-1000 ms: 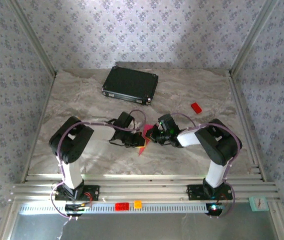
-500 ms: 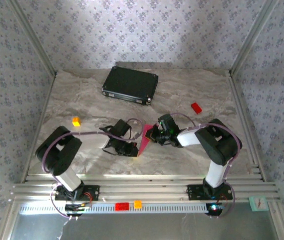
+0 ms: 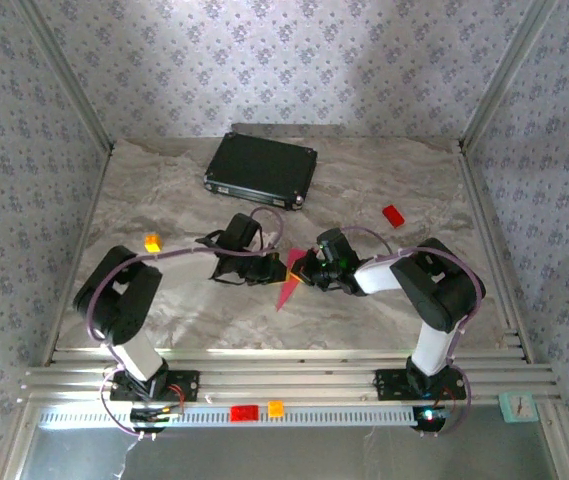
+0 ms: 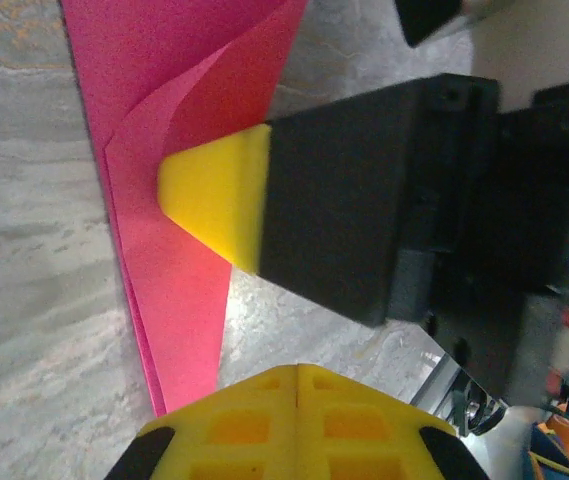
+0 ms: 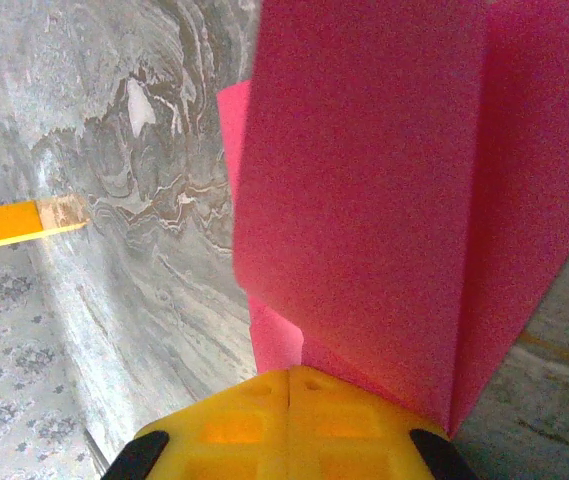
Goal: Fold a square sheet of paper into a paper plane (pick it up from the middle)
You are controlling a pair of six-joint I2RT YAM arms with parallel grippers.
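Near the middle of the overhead frame, the right gripper (image 5: 292, 374) is clamping the pink paper plane (image 3: 286, 285), likely steadying it. The left gripper (image 4: 297, 372), clenched, is working at its left edge, seemingly sharpening a crease.

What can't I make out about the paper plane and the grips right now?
- Top external: creases of the paper plane are too small to read. The left tool and right tool cover its upper end.
- Left wrist: the plane runs off the top edge. Its lower tip lies behind the left tool's fingers, so contact is unclear.
- Right wrist: the top and right edges cut the plane off.
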